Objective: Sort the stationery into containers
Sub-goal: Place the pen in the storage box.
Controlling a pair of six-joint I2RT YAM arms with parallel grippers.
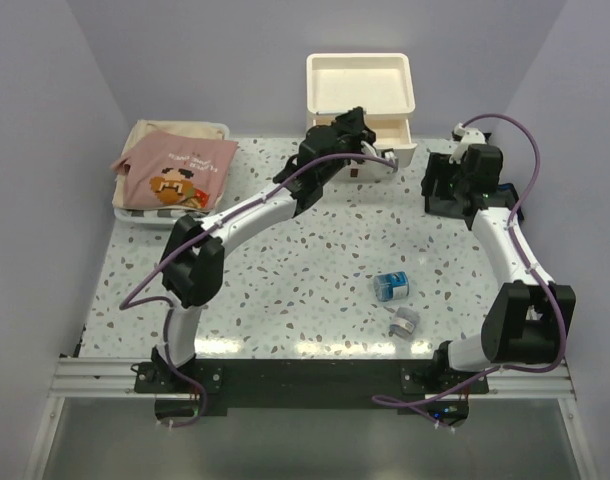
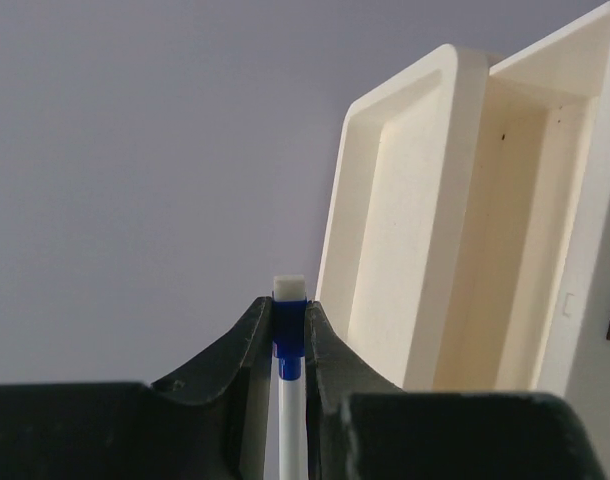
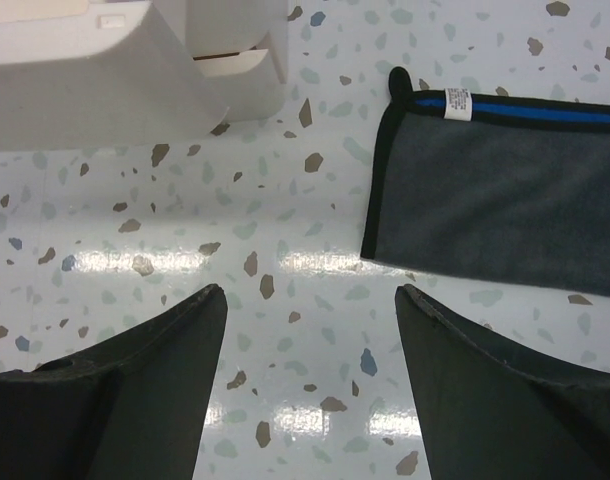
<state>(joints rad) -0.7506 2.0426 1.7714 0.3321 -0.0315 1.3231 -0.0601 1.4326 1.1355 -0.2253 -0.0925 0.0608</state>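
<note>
one cream drawer unit [image 1: 360, 95]; two rolls, a blue roll [image 1: 391, 287] and a grey roll [image 1: 404, 322], well in front of it; one dark pouch [image 3: 505, 210] to its right; one blue-and-white pen [image 2: 290, 395] just beside it; one white bin [image 1: 135, 216] to its left.

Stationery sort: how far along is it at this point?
Mostly done, it seems: only the blue roll and grey roll lie loose, still to sort. In hand: the left gripper holds a pen at the drawer unit. The right gripper is open and empty.
</note>
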